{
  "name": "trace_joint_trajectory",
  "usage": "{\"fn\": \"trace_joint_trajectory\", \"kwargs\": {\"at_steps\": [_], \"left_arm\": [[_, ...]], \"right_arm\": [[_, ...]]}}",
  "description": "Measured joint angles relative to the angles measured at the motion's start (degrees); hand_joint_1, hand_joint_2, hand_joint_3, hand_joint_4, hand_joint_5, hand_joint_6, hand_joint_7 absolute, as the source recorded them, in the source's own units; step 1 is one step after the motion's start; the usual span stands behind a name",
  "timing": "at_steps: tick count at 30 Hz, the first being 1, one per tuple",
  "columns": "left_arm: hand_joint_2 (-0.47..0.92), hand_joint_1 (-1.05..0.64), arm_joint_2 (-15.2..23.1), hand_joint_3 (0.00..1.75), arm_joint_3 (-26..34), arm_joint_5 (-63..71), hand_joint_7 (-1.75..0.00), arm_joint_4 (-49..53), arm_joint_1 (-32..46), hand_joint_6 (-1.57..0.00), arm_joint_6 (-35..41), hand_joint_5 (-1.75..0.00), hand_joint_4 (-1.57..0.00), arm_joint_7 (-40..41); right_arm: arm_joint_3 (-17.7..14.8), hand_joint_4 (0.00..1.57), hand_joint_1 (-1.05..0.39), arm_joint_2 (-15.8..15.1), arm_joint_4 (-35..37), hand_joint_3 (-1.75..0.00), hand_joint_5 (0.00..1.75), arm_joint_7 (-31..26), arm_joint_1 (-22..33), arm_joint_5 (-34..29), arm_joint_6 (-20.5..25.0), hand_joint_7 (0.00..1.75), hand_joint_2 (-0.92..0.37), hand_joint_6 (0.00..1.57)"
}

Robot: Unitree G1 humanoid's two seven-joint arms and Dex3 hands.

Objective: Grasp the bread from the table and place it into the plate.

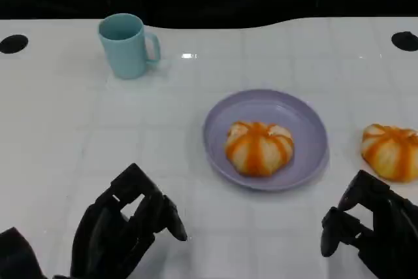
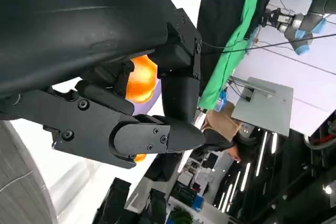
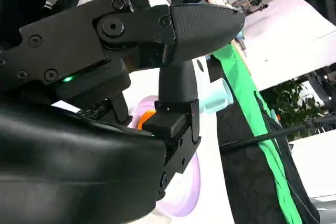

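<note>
One orange-striped bread roll (image 1: pixel 259 147) is already seated in the lilac plate (image 1: pixel 307 119), slightly toward its near side. A second roll (image 1: pixel 390 151) lies on the white worktop (image 1: pixel 78 135), to the right of the plate and apart from its rim; this is judged to be the piece not yet moved.

The right hand (image 1: pixel 369 230) is seen low at the near edge, just in front of that loose roll and not touching it. Its fingers (image 1: pixel 336 230) are curled inward with nothing between them. The left hand (image 1: pixel 127 227) is held well above the worktop on the other side, its fingers likewise bent inward and empty, well apart from plate and bread. A light blue mug (image 1: pixel 128 45) stands at the far left, clear of any likely path.

Several risks are judged from this layout. If the right hand is advanced with its fingers curled, the roll may be pushed away rather than enclosed; it sits close to the picture's right edge, so how much worktop remains beyond it cannot be told. The roll looks soft and rounded, so it could be squashed by too tight a hold or rolled out of a loose one. The plate is partly occupied, so a careless release could land the second roll on the first or on the rim, from which it may tumble back. The plate itself could be nudged if the hand is swept across low.
</note>
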Motion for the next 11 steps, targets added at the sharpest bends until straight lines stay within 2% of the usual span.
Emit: {"fn": "trace_joint_trajectory", "kwargs": {"at_steps": [11], "left_arm": [[0.92,-0.56,0.3,0.43,0.3,0.1,-1.75,1.2,-0.6,-0.51,0.0,-1.75,-0.78,-0.5]], "right_arm": [[0.0,0.75,-0.60,0.0,0.2,-0.35,1.75,0.0,-0.4,0.0,0.0,1.60,-0.92,0.61]]}}
